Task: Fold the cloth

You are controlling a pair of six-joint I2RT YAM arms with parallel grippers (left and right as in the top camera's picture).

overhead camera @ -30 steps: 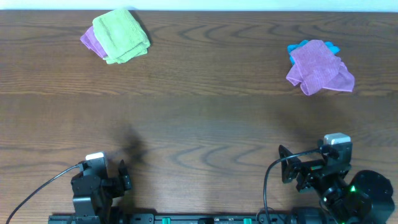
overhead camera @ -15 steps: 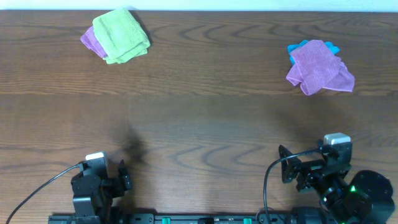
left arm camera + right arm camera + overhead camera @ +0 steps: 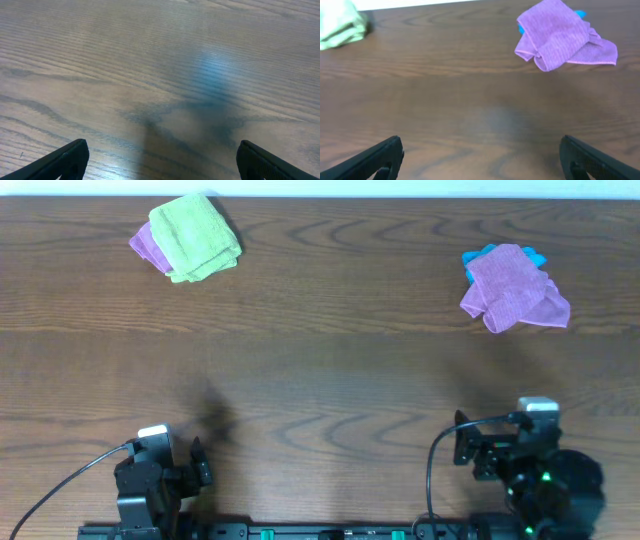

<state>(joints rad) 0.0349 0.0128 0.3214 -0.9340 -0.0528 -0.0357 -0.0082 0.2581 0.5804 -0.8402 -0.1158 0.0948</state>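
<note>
Left tool (image 3: pixel 162 164): released, jaws spread wide with nothing between them; it sits at the near edge of the surface (image 3: pixel 330 350), left of centre.
Left fingers (image 3: pixel 65 160): only the dark tips show, in the bottom corners of the wrist view, with bare wood grain between and ahead of them.
Right tool (image 3: pixel 482 157): released as well, jaws wide and gripping nothing; it sits at the near edge, right of centre.
Right fingers (image 3: pixel 375 157): dark tips low in the wrist view, with bare wood between them.
Cloth (image 3: pixel 195 235): lime green, lying in a compact doubled-up bundle at the far left, close to the far edge.
Cloth to left tool: well apart, almost straight ahead across the depth of the surface, not touching; it does not appear in the left wrist view.
Cloth to right tool: well apart, far and well to the left; only a green edge shows in the upper left corner of the right wrist view.
Under the cloth: a purple cloth (image 3: pixel 145 248) peeks out at its left side, touching it.
Far right: a second purple cloth (image 3: pixel 512 288), crumpled, lies over a blue cloth (image 3: pixel 480 255) that shows only at its far edge; both are well apart from either tool.
</note>
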